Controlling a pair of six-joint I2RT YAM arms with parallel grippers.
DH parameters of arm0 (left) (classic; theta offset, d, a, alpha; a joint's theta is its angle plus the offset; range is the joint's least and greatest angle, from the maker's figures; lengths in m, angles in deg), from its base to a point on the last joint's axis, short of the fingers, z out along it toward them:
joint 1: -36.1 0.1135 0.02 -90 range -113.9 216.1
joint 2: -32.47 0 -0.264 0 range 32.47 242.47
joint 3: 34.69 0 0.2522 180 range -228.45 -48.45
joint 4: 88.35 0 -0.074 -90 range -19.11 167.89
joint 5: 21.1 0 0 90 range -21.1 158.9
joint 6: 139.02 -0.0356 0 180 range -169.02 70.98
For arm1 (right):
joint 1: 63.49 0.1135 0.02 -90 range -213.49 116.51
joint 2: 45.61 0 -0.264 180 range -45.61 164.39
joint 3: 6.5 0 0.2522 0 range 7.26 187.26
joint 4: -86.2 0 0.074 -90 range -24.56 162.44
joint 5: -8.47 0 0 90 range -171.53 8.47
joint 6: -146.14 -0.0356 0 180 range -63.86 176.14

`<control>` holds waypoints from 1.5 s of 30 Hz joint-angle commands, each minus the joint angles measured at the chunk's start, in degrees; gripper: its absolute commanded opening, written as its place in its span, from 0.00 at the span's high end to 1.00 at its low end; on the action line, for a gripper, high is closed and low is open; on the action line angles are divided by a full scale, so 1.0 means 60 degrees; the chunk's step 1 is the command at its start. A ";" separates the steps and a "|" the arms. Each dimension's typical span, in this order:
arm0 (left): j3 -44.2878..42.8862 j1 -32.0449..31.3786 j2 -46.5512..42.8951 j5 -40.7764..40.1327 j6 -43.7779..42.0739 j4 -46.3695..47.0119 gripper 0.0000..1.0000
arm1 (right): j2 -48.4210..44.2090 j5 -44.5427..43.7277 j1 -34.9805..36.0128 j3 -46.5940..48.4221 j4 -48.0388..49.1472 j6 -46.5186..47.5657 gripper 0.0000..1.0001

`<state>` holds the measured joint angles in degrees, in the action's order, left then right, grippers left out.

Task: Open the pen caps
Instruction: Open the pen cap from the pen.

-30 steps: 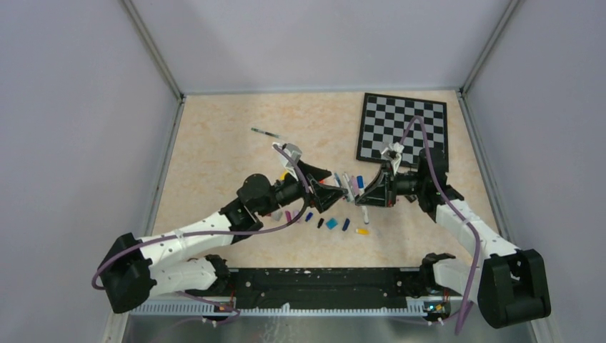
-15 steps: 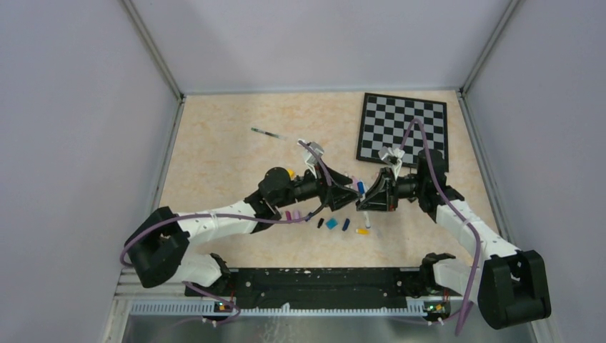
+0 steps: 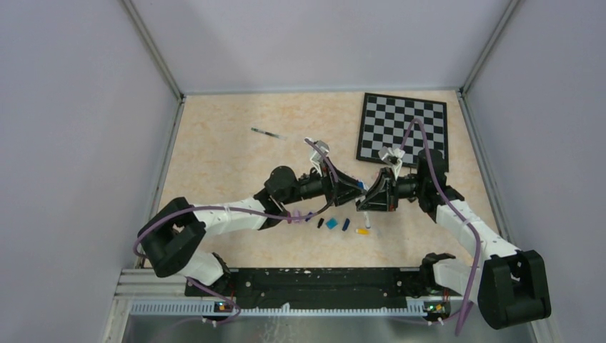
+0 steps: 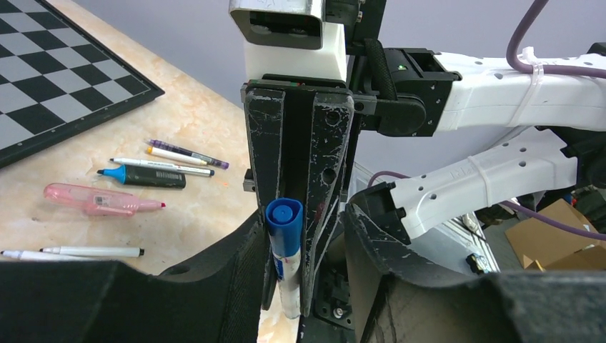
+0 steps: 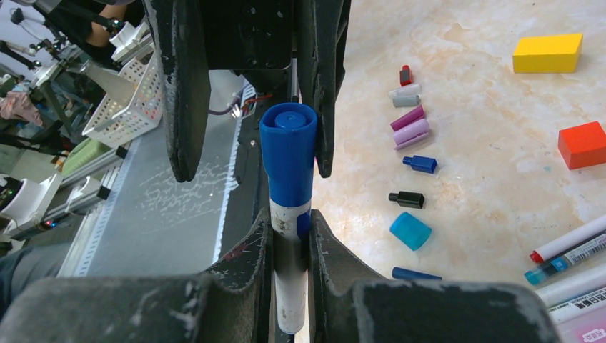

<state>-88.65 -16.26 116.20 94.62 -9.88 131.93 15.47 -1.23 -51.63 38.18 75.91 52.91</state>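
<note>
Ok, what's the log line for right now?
step: uncapping | right tool: shut on pen | left tool: open around blue cap | cap: on

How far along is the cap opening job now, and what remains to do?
Done: loose plastic caps, such as the purple cap and black cap, lie on the table. In hand: the right gripper clamps a white marker with a blue cap; the open left gripper brackets that cap. Left: pulling it off.

The blue cap and white pen barrel look smooth glossy plastic, the black fingers matt and scuffed.
</note>
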 commanded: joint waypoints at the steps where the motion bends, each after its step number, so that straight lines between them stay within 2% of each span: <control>1: -0.0495 0.0012 0.0195 0.0272 0.0149 0.0749 0.54 | -0.0217 0.0297 -0.0009 0.0184 0.0439 0.0023 1.00; 5: -0.0565 0.0022 0.0311 0.0399 0.0227 0.0749 0.54 | -0.0214 0.0292 0.0008 0.0179 0.0474 -0.0019 1.00; 13: -0.0616 0.0010 0.0392 0.0491 0.0310 0.0735 0.64 | -0.0219 0.0308 0.0004 0.0168 0.0529 -0.0080 1.00; 20: -0.0740 0.0010 0.0520 0.0634 0.0371 0.0749 0.67 | -0.0204 0.0331 0.0007 0.0165 0.0600 -0.0162 1.00; 27: -0.1079 0.0018 0.0574 0.0763 0.0276 0.0764 0.99 | -0.0203 0.0362 0.0007 0.0135 0.0638 -0.0197 1.00; 28: -0.1134 0.0024 0.0506 0.0692 0.0243 0.0751 1.00 | -0.0204 0.0377 0.0009 0.0115 0.0638 -0.0195 1.00; 31: -0.1424 0.0253 0.0122 0.0253 0.0047 0.0516 1.00 | -0.0202 0.0375 0.0006 0.0020 0.0591 -0.0167 1.00; 36: -0.2031 0.1264 -0.0613 -0.0943 -0.0108 0.0188 1.00 | -0.0168 0.0292 -0.0005 -0.0175 0.0519 -0.0092 1.00; 40: -0.2956 0.1940 -0.0647 -0.1341 -0.0103 0.0156 1.00 | -0.0091 0.0165 0.0008 -0.0219 0.0397 -0.0068 1.00; 45: -0.3656 0.2155 -0.0602 -0.1563 -0.0296 0.0353 1.00 | -0.0050 0.0048 -0.0004 -0.0284 0.0350 -0.0031 1.00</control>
<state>-106.66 -3.37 116.00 89.11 -10.17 126.80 15.30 -2.24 -51.87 36.43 77.66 51.03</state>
